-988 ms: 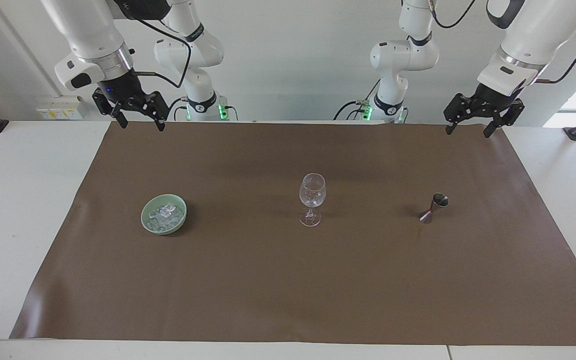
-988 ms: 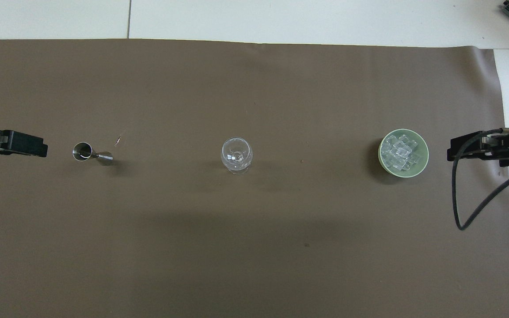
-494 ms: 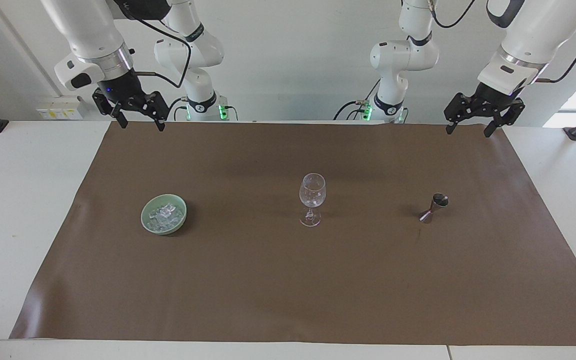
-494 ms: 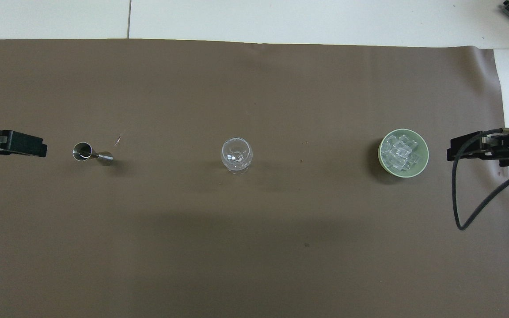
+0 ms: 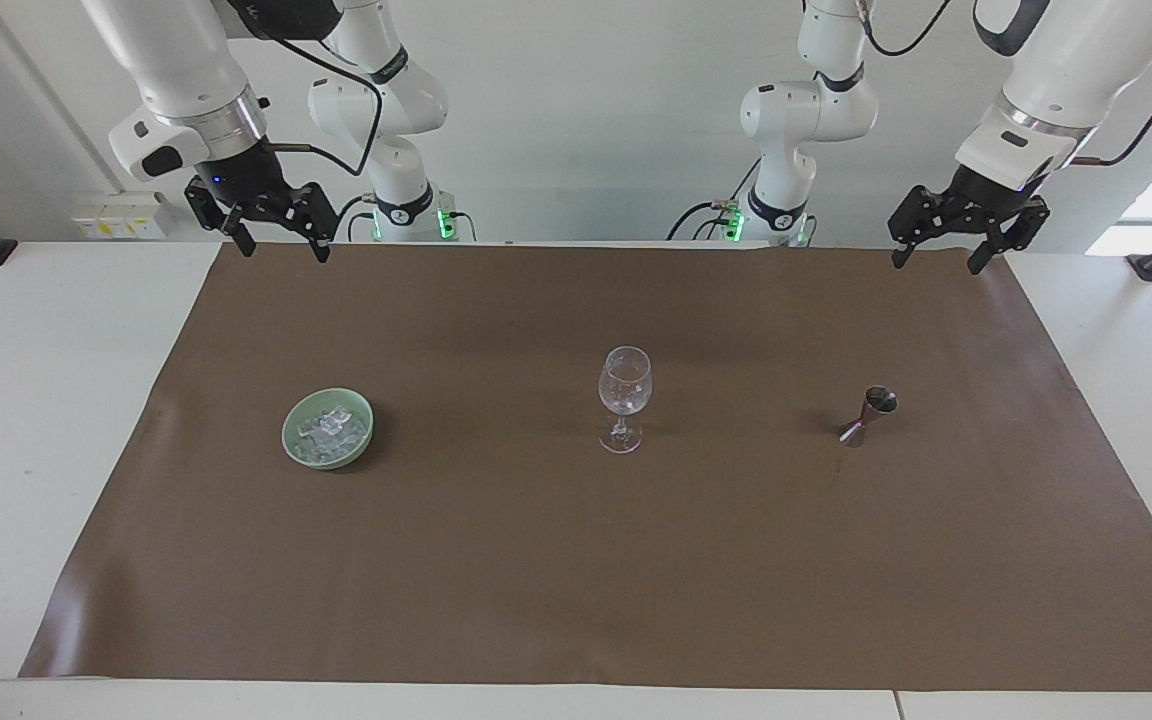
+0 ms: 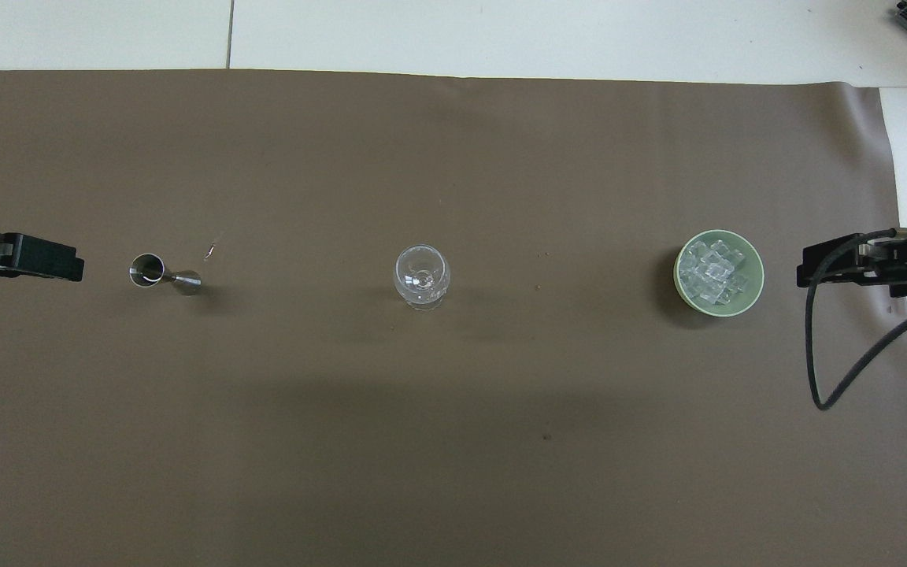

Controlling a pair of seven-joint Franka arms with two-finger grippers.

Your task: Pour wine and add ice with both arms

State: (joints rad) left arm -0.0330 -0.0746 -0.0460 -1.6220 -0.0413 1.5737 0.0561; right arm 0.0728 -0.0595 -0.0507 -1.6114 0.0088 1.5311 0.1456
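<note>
On brown mat: ice [image 5: 331,428] heaped in green bowl [image 5: 293,448] toward right arm's end; wine glass [image 5: 624,394] empty (nothing started). Left gripper [image 5: 948,243], right gripper [image 5: 276,228]: raised, spread, holding nothing.

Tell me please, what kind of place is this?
Probably a robotics lab set up for a drink-serving test. Two white arms hang over a brown mat on a white table, left gripper and right gripper open and waiting. On it stand a wine glass, a jigger and a green bowl of ice.
</note>
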